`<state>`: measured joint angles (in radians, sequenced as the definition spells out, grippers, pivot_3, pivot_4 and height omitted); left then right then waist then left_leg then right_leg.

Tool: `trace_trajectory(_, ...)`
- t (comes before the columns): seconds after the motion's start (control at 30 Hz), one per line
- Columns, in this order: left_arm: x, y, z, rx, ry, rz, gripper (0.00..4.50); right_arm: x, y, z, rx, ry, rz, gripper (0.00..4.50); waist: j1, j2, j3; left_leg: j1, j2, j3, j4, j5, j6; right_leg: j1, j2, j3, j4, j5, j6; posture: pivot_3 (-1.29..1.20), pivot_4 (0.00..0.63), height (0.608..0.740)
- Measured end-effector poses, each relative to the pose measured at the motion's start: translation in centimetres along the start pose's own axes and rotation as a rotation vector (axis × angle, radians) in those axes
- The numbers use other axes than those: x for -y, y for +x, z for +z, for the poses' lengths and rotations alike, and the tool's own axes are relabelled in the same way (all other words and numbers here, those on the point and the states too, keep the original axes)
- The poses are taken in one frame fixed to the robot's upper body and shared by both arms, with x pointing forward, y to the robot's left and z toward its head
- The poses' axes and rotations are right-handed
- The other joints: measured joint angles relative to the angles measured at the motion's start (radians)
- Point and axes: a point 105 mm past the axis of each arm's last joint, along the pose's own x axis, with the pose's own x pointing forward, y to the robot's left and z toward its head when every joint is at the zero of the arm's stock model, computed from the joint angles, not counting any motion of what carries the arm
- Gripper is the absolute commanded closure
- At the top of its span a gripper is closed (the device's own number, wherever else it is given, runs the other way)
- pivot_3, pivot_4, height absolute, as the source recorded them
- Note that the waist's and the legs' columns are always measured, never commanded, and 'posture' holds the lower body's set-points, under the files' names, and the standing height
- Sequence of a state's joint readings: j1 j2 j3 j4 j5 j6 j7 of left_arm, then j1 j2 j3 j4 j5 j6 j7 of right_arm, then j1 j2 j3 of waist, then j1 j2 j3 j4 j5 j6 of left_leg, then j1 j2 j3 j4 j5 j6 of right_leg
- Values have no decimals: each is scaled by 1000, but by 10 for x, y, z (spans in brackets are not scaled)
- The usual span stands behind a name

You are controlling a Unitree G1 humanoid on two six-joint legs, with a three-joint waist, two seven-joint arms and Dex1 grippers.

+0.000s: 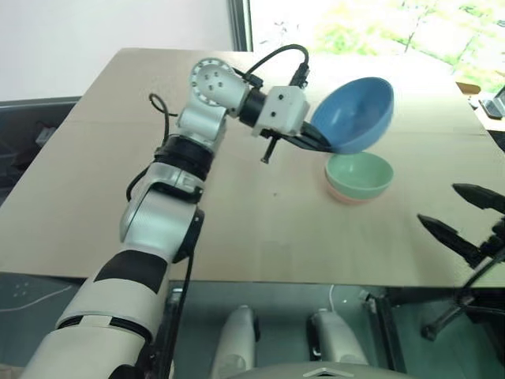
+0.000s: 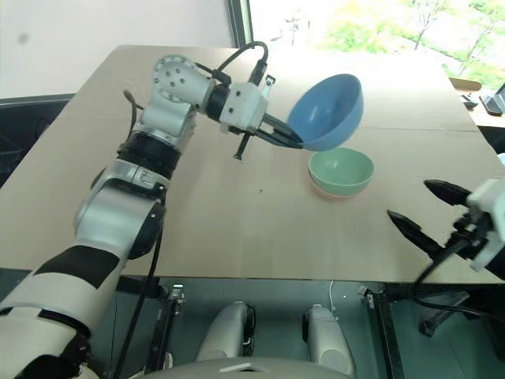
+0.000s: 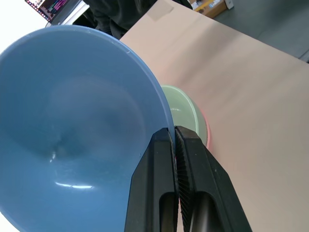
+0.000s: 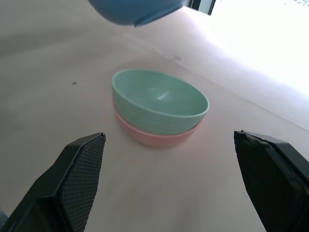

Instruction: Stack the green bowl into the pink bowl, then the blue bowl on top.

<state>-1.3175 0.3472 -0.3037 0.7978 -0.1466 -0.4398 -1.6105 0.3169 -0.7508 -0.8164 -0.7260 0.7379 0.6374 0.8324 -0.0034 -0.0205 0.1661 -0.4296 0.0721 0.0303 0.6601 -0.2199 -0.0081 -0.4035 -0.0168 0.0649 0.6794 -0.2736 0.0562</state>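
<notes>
**Colours: 3 plain bowls, tan counter, black tools**

Blue bowl (image 1: 353, 114): bright medium blue, plain, no pattern, glossy highlights inside. Green bowl (image 1: 360, 173): pale mint green, plain. Pink bowl (image 4: 155, 136): pale salmon pink, plain, seen as a band under the green. Counter (image 1: 260, 221): light tan, matte, unpatterned, 1 small dark speck. Left tool (image 3: 174, 145): black fingers, ridged inner faces. Right tool (image 4: 169, 169): black, fine mesh-textured pads. Left arm: silver-grey and white, black bands, black cables.

1. The blue bowl (image 3: 72, 145) looks like smooth plastic with a soft sheen.
2. The green bowl (image 4: 159, 104) and pink bowl (image 4: 154, 136) look smooth, slightly glossy.
3. The surface (image 1: 237, 229) is matt, pale wood-like board.
4. Left gripper (image 3: 175, 140) fingers (image 3: 193, 164): black, ribbed inner faces.
</notes>
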Motion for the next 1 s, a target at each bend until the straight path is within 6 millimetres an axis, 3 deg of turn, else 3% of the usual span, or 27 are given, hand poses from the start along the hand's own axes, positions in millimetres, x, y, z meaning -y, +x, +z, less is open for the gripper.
trace_trajectory(0.13, 3, 12, -2, 11, -19, -33, 4384, 1, -5, 4, 14, -8, 2, 0, -5, 0, 0, -1, 0, -2, 1, 0, 0, 0, 0, -2, 0, 0, 0, 0, 150, 740)
trace_trajectory(0.23, 8, 21, -7, 4, -58, -77, 3746, 1, -4, 6, 22, -8, 3, 0, -8, 0, 0, -1, 0, -3, 1, 0, 0, 0, 0, -2, 0, 0, 0, 0, 150, 740)
trace_trajectory(0.27, 8, 22, -7, 5, -64, -79, 3125, 1, -4, 6, 23, -8, 3, 0, -9, 0, 0, -1, 0, -3, 1, 0, 0, 0, 0, -3, 0, 0, 0, 0, 150, 740)
trace_trajectory(0.33, 5, 23, -6, 8, -67, -76, 2591, 2, -4, 7, 24, -11, -2, 0, -9, 0, 0, -2, 0, -4, 2, 0, 0, 1, 0, -3, 0, 0, 0, 0, 150, 740)
trace_trajectory(0.53, -10, 13, -3, 29, -86, 58, 2591, 0, 7, 9, 37, -20, 10, 0, -13, 0, 0, -1, 0, -4, 2, 0, 0, 1, 0, -3, 0, 0, 0, 0, 150, 740)
trace_trajectory(0.63, -17, -10, -2, 71, -146, 254, 2591, -6, 22, 7, 40, -22, 49, 0, -20, 2, -1, -1, 1, -4, 1, 0, 0, 1, 1, -2, 0, 0, 0, 0, 150, 740)
trace_trajectory(0.7, -12, -28, -10, 89, -245, 384, 2591, -11, 31, 3, 29, -21, 78, 0, -22, 3, -1, -1, 1, -4, 1, 0, 0, 0, 1, -3, 1, 0, 0, 0, 150, 740)
trace_trajectory(0.77, 7, -44, -26, 65, -371, 503, 2591, -11, 41, -3, 17, -14, 97, 0, -23, 4, -2, -1, 1, -5, 2, 0, 0, 1, 0, -4, 1, 0, 0, 0, 150, 740)
trace_trajectory(0.87, 52, -62, -54, -37, -551, 623, 2591, -2, 50, -16, -21, -3, 94, 0, -26, 4, -2, -2, 1, -5, 3, 0, 0, 1, 0, -4, 1, 0, 0, 0, 150, 740)
trace_trajectory(0.93, 98, -79, -63, -116, -706, 690, 2591, 5, 53, -25, -56, -2, 108, 0, -27, 4, -2, -2, 1, -5, 3, 0, 0, 1, 0, -4, 1, 0, 0, 0, 150, 740)
trace_trajectory(1.0, 116, -82, -63, -130, -773, 707, 2591, 10, 52, -31, -78, 4, 107, 0, -22, 4, -2, -2, 1, -6, 3, 0, 0, 1, 0, -5, 1, 0, 0, 0, 150, 740)
